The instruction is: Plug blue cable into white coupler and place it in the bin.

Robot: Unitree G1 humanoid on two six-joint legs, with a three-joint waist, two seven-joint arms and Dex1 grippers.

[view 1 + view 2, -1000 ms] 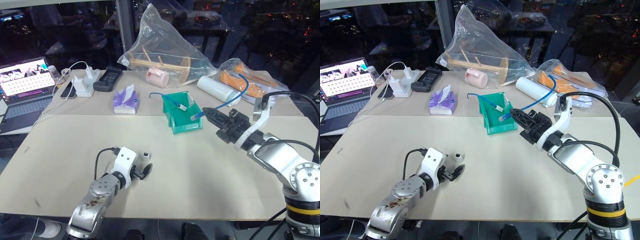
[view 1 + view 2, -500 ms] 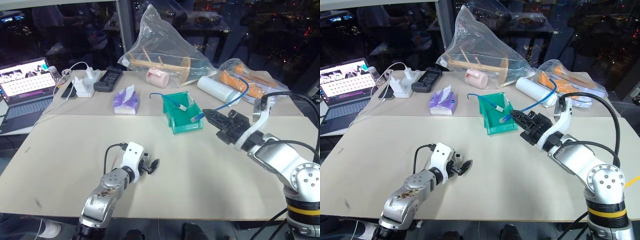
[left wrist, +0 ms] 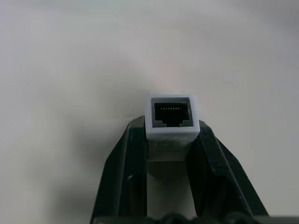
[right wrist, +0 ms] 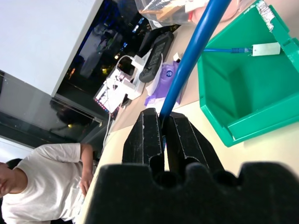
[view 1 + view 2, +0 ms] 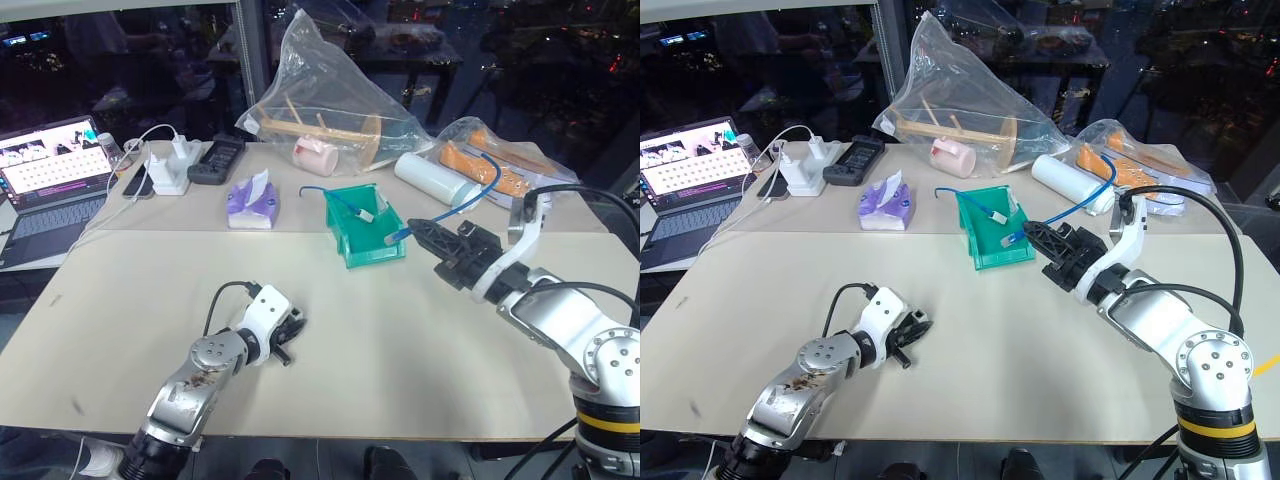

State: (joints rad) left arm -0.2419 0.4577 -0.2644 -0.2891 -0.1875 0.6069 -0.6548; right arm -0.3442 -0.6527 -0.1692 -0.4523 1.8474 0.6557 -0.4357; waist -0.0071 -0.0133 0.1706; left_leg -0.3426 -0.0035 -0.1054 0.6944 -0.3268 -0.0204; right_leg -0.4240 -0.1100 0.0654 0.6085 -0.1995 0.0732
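Beige tabletop, dark windows behind; we list what we find on it.

Item one: our left gripper, low near the front of the table, fingers pinching the white coupler from both sides, its dark socket facing back toward the wrist.

Item two: our right gripper, held above the table just right of the bin, fingers pressed together on the blue cable. A short plug end sticks out past the fingertips toward the bin; the rest loops back over the arm.

Item three: the bin, teal-green, at mid-table; inside we see a second blue cord joined to a small white block.

Item four, back of the table: purple tissue pack, white roll, clear bag of wooden parts, orange-filled bag, white adapters, black remote, open laptop.

Item five: a person in a white shirt beside the table.
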